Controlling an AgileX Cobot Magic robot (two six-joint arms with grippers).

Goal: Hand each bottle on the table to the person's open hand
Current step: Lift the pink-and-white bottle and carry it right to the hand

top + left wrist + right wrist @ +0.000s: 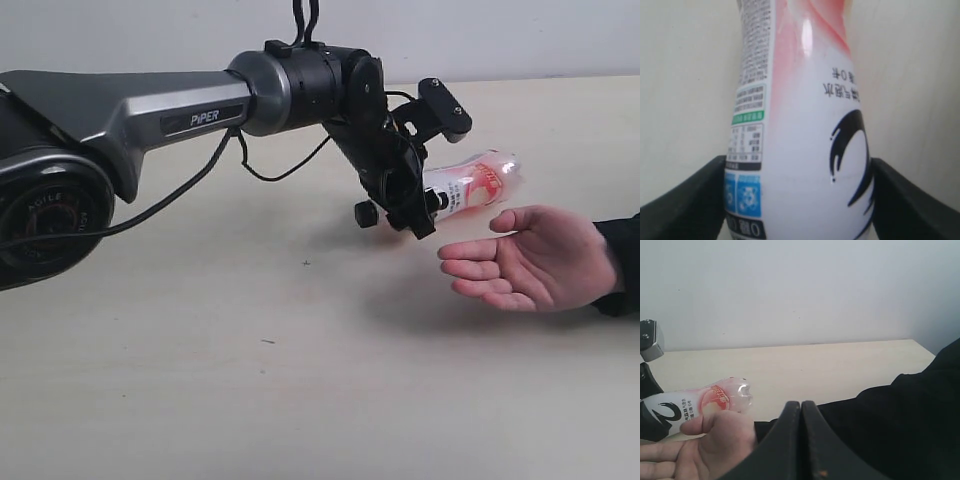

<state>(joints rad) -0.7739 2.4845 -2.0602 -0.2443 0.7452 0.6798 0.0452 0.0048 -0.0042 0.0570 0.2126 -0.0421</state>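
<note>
You are working over the pale table [200,380], which is lying bare and wide toward its near edge and left side, with a plain light wall [500,40] standing behind its far edge. Your left arm [150,110] is spanning from the left to past the middle, above the surface. The person's open hand [530,262] is lying palm up toward the table's right side, a dark sleeve [890,430] behind it. The pink-and-white bottle [478,185] is hanging nearly level in the air just above that hand's thumb; touching or not, you cannot tell. Your left pincer [425,205] is gripping the bottle on both sides, its clear end pointing away. Your right pincer [801,412] is sitting pressed shut, holding nothing, beside the sleeve.
</note>
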